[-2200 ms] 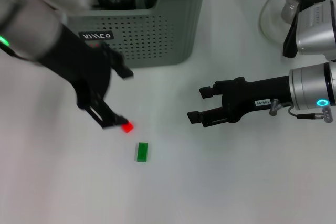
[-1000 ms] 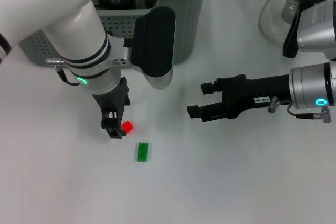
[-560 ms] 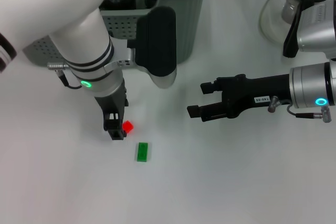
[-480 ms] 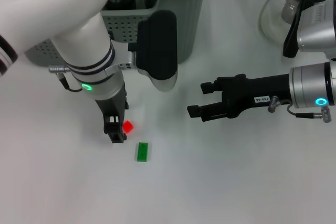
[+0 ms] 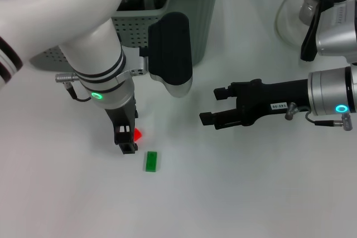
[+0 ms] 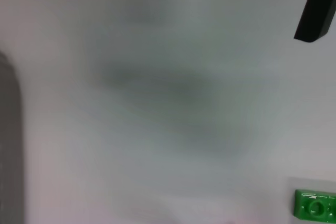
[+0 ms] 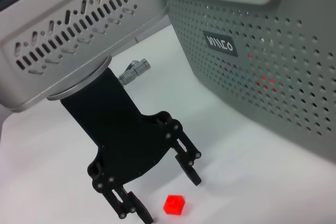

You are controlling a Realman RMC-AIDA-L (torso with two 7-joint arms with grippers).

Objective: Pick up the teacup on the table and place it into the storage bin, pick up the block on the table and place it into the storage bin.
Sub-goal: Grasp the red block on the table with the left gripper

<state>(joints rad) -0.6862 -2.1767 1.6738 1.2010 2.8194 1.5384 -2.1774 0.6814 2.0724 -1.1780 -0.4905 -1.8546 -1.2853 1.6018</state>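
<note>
The left gripper [image 5: 130, 139] hangs low over the table [image 5: 234, 193] with its jaws open on either side of the small red block [image 5: 136, 135], placed for closing on it. The storage bin [image 5: 184, 32] waits just beyond. The right gripper [image 5: 211, 107] hovers idle to the right, jaws open. A green brick [image 5: 151, 161] lies nearer.

Left arm [image 5: 67, 20]: bulky white shell, black rings, green light, silver plug, black slotted pincer [image 7: 160, 190] with screws. Right arm [image 5: 334, 96]: silver cylinder, blue ring light, small white label on its black pincer [image 5: 212, 106]
</note>
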